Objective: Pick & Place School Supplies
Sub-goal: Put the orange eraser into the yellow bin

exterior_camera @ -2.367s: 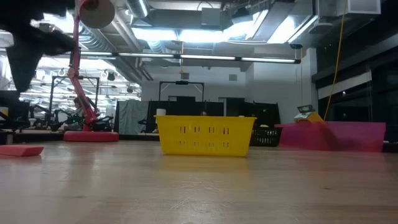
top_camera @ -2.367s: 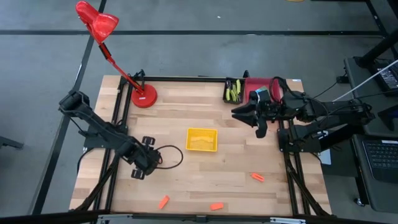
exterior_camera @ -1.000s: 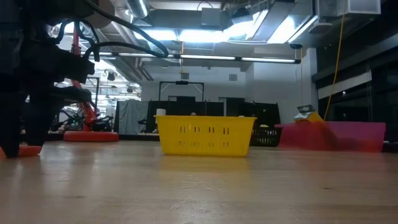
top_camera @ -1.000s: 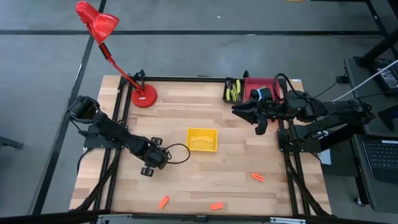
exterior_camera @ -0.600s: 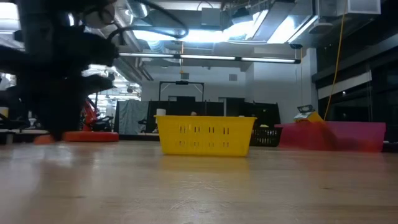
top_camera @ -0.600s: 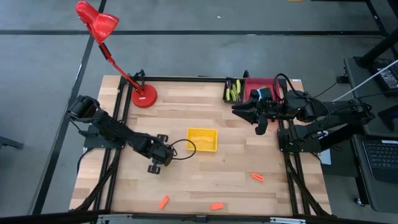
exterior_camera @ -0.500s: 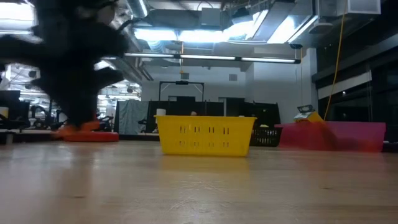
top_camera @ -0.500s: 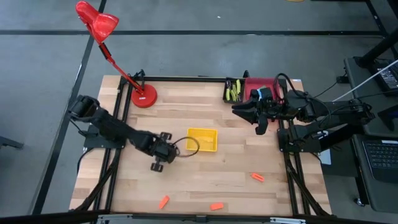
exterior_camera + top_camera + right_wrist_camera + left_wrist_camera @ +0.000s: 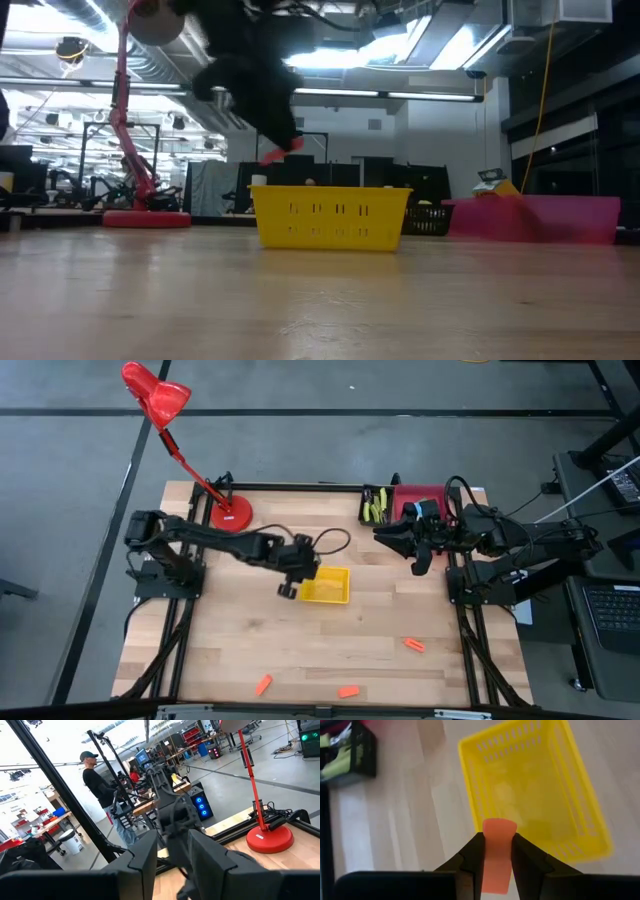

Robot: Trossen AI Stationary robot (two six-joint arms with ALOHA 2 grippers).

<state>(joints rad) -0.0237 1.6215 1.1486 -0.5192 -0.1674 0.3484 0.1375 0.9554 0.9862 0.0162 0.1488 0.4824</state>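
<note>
left gripper | our fingers clamp the orange piece, long axis along them | yellow basket lies just ahead and below | right gripper waits by the red bin, its fingers partly apart, empty

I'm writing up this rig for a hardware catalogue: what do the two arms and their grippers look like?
Both arms are dark, jointed and slim. The left gripper has two flat black tapering fingers; a black cable loops over its wrist. The right gripper carries a small light-blue patch and loose black cabling, with broad dark fingers.
</note>
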